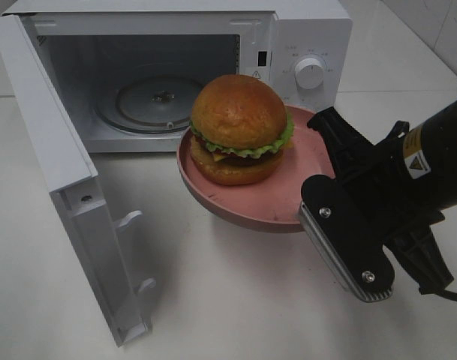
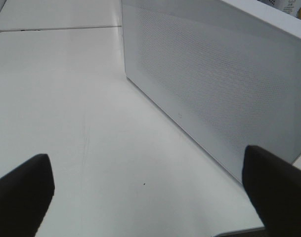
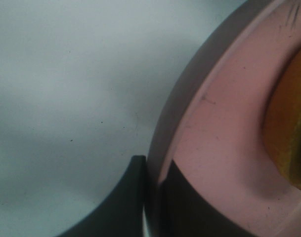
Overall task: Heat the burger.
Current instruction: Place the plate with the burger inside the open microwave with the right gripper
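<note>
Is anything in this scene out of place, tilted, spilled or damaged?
Nothing is spilled or damaged. The burger sits upright on the pink plate, which the right gripper holds by its rim in front of the open microwave.

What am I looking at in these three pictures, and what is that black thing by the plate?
This is a two-armed robot at a white table. The high camera shows a microwave with its door open and its glass turntable bare. The black thing is the right gripper, shut on the rim of a pink plate carrying the burger, in front of the opening. The right wrist camera shows that pinch close up. The left wrist camera shows the left gripper open and empty beside the door.
</note>
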Controlling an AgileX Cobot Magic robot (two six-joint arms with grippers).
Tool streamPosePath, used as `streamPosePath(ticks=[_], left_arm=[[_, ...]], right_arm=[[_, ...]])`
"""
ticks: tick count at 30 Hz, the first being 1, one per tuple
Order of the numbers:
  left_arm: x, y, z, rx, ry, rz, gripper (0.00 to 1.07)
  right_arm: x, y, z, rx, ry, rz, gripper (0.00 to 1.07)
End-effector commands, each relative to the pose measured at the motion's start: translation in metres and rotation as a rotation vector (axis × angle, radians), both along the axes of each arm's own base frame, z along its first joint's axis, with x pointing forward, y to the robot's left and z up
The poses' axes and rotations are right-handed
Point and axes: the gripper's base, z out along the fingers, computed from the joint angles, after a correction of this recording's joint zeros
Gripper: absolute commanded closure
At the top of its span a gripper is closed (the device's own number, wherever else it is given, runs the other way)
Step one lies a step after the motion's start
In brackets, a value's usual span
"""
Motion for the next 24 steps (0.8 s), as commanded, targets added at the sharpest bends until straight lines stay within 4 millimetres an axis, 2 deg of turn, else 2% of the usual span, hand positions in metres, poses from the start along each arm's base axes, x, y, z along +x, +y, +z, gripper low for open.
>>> streamPosePath(ticks=[1,8,13,24], left_arm=[[-0.003,0.000,0.000,-0.004,-0.029,-0.007,0.09],[-0.003,0.000,0.000,-0.004,-0.029,-0.007,0.09],[-0.003,0.000,0.000,-0.004,-0.029,-0.007,0.09],[-0.003,0.000,0.000,-0.004,-0.029,-0.007,0.09]], right_arm=[[0.008,0.003,0.002,0.051,-0.042,0.066,1.07],[0.012,0.006,0.004,0.072,-0.102,0.114,1.07],[0.017,0.010,-0.006,0.042,-0.083,0.121,1.07],[0.042,0.029,-0.016,0.046,-0.086,0.122,1.07]])
